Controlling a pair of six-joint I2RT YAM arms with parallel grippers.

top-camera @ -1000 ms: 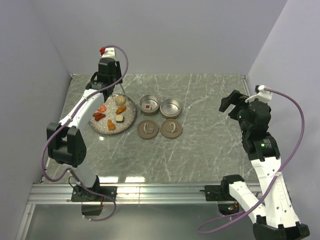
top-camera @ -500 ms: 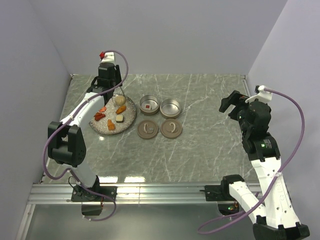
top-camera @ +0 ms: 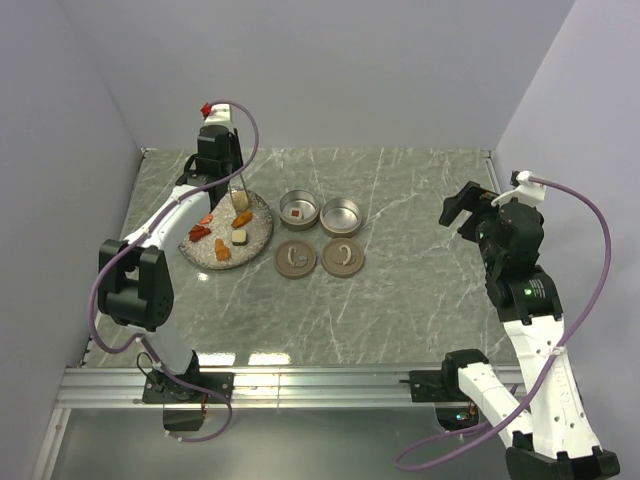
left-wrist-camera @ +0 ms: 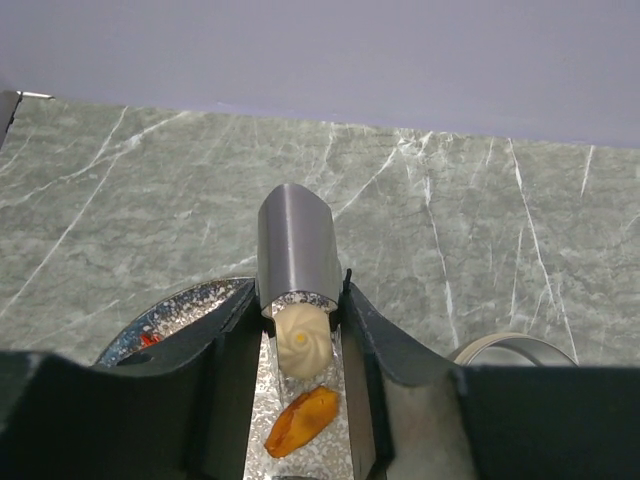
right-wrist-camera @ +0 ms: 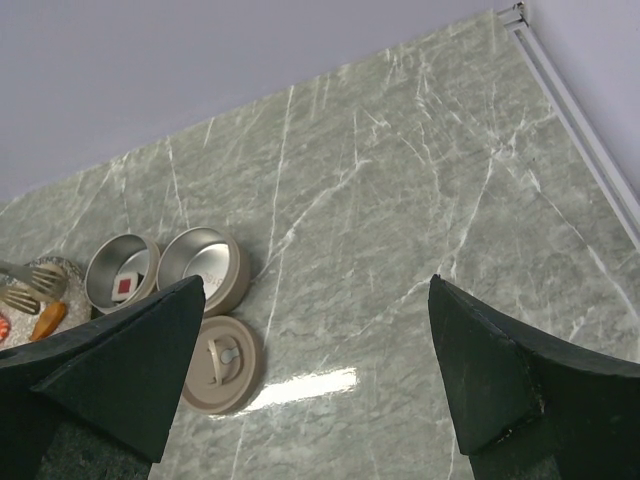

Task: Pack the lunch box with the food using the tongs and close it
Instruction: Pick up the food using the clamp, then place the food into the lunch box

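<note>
Now – L tool (left-wrist-camera: 299, 296) clamps tongs (left-wrist-camera: 297, 240) round 1 white dumpling (left-wrist-camera: 300, 340); R tool (right-wrist-camera: 315, 285) gapes wide.

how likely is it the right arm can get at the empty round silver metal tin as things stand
Probably yes. The right hand is open and empty, and only bare green marble table lies between it and the empty round silver metal tin. Its reach that far is unproven.

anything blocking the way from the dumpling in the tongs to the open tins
Nothing visible. The dumpling sits on the plate between the tongs; only bare table separates the plate from the two open tins, whose lids lie just in front.
</note>
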